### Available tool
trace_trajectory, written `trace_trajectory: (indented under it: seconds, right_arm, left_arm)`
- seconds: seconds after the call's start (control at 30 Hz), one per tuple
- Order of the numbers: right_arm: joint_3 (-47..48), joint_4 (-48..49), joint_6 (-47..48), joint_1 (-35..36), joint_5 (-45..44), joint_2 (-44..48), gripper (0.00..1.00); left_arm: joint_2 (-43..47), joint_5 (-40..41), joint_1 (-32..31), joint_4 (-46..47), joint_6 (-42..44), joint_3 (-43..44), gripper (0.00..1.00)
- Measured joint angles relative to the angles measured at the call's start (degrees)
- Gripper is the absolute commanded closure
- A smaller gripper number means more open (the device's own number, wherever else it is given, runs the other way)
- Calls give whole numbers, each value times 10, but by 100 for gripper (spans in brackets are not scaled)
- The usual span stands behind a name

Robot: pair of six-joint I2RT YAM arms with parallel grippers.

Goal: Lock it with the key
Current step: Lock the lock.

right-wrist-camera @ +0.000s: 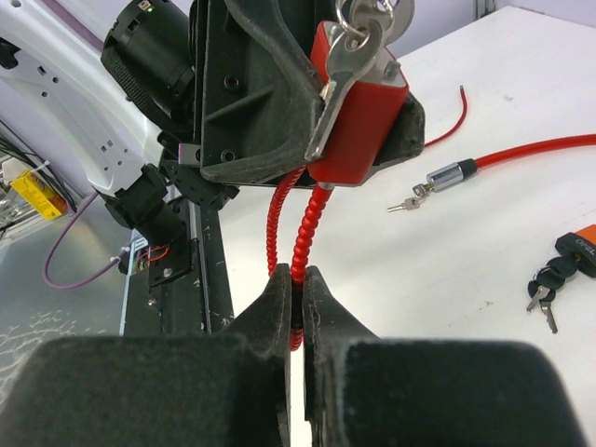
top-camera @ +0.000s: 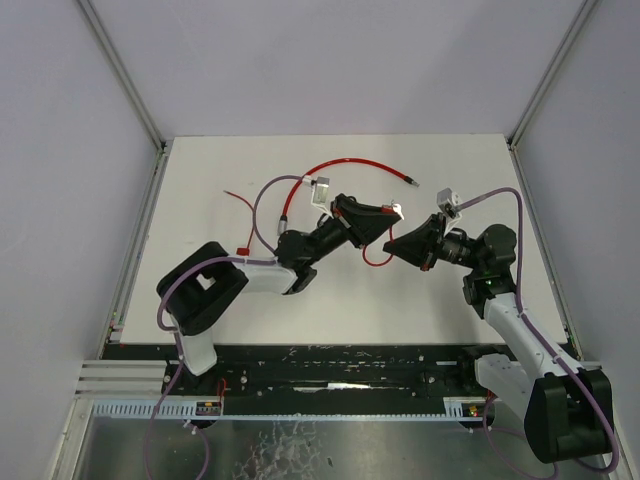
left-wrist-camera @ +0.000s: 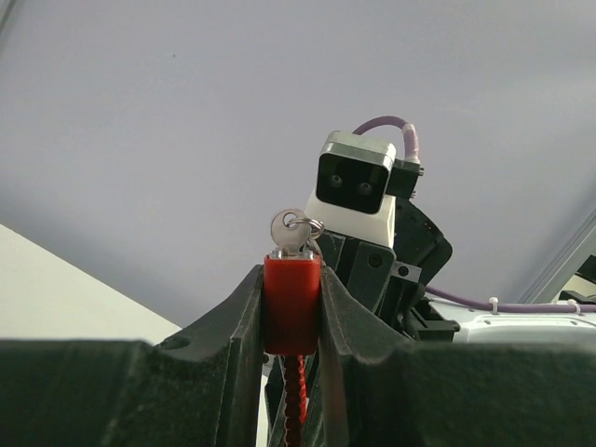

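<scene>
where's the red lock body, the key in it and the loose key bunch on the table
red lock body [left-wrist-camera: 291, 303], left wrist view, middle of its front face.
key [left-wrist-camera: 289, 235], left wrist view, its round head.
loose key bunch [right-wrist-camera: 549, 277], right wrist view, the dark key heads.

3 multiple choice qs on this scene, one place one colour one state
1. Where is the lock? A in the left end effector B lying flat, unheld C dangling unheld
2. The lock body's colour? A blue B red C yellow
3. The right end effector is: A wide open B shut on nothing C shut on the coiled cable
Answers: 1 A, its fingers flank the lock; 2 B, red in both wrist views; 3 C, its fingers pinch the coil below the lock.
</scene>
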State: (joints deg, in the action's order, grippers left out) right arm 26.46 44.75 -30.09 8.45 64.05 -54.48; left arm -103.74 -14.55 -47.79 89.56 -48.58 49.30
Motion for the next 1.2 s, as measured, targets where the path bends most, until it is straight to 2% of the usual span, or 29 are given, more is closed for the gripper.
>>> trace_trajectory:
  seconds: [0.33,0.47,0.53,0.6,0.77,0.87,0.97,1.07,1.2]
  right_arm:
    - [0,-30,26,-4,0,0,100]
    - [19,-107,87,-4,-7,6,95]
    - [32,-145,120,-4,-14,5,85]
    - [37,-165,140,-4,-17,5,79]
    - [60,-193,196,-4,-21,6,59]
    - [83,-245,254,-4,-19,7,45]
    - [116,-338,346,-4,-20,9,40]
    - [157,-457,463,-6,-30,9,38]
    - [200,-569,551,-17,-34,9,18]
  left_arm:
    - [-30,-14,2,0,-6,25,100]
    - [-29,-21,6,-1,14,22,100]
    - [-25,-28,11,-3,31,19,100]
    - [-22,-38,15,-4,44,17,100]
    - [-20,-76,28,-25,62,-2,100]
    - [-19,-86,41,-38,82,-9,100]
    - [-3,-90,56,-57,122,-16,100]
    - [29,-93,66,-97,193,-18,100]
    - [83,-100,69,-179,350,-18,100]
